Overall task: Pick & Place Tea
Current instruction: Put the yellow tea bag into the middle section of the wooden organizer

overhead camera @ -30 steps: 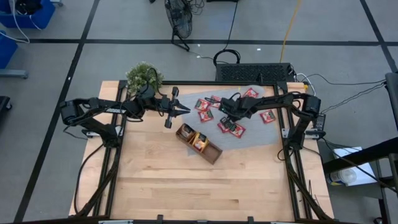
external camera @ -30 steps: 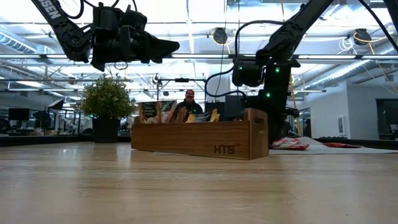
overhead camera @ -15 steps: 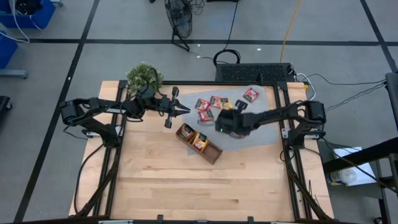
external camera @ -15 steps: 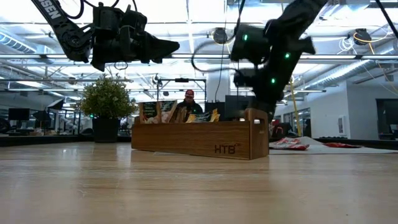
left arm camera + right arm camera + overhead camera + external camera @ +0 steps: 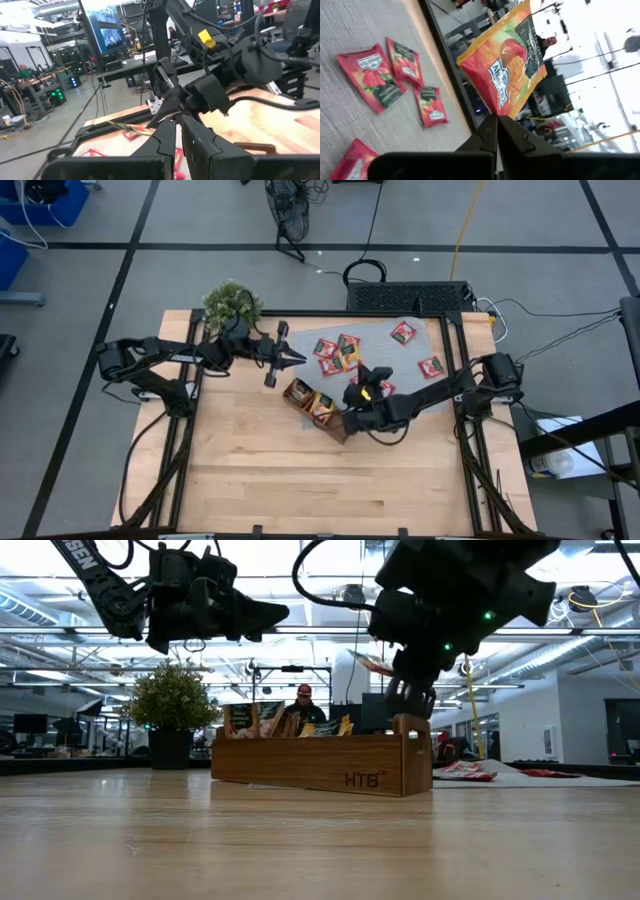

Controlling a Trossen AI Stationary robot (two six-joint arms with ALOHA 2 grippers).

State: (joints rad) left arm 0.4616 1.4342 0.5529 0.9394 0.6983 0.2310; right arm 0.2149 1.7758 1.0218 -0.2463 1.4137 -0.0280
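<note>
My right gripper (image 5: 366, 388) hangs just right of the brown wooden tray (image 5: 336, 423), above the table, shut on an orange tea sachet (image 5: 502, 65) with a fruit picture and a light label. Several red sachets (image 5: 325, 348) lie flat on the grey mat (image 5: 455, 340) at the far side; four show in the right wrist view (image 5: 367, 80). The tray's compartments hold a few sachets (image 5: 320, 406) standing on edge. My left gripper (image 5: 290, 358) hovers shut and level left of the tray's far end, holding nothing I can see. My right gripper pinches the orange sachet by one lower corner (image 5: 496, 111) between its two fingertips. The rest of the sachet stands out beyond the fingers, flat and tilted. It is lifted clear of the table and the mat, well above the tray's top (image 5: 372, 663).
A potted plant (image 5: 232, 302) stands at the table's far left corner. Black frame rails (image 5: 470, 450) run along both sides of the table. Bare wood (image 5: 330, 480) lies in front of the tray. A person (image 5: 303, 700) shows in the room beyond the table.
My right gripper has swung from over the grey mat toward the table's near-left, up to the tray's right end, rising a good way and rolling its wrist. The orange sachet has come with it, clear of the mat. My left arm has kept still.
</note>
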